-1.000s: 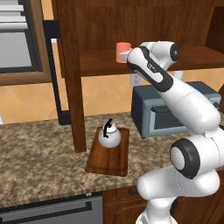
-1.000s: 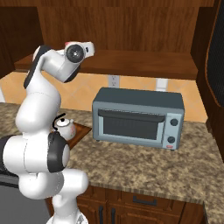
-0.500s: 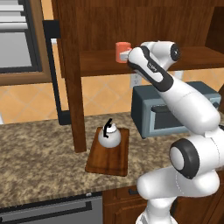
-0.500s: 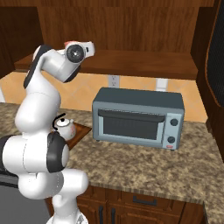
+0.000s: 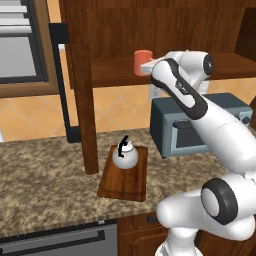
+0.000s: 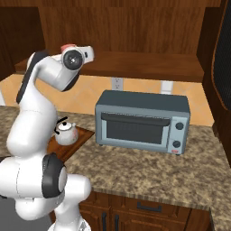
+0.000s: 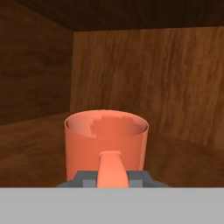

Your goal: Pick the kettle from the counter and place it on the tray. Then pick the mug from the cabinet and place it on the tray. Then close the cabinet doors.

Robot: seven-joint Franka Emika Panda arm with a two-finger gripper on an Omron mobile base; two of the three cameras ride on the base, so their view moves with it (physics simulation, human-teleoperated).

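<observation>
- The counter (image 5: 45,175), speckled granite, runs under the open cabinet (image 5: 165,30), with a grey toaster oven (image 6: 142,122) on it.
- The tray (image 5: 125,172) lies on the counter beside the oven.
- The kettle (image 5: 124,155) stands upright on the tray.
- The mug (image 7: 106,144) stands on the cabinet shelf, handle toward the hand camera.
- The jaws sit on either side of the mug's handle; whether they pinch it I cannot tell.
</observation>
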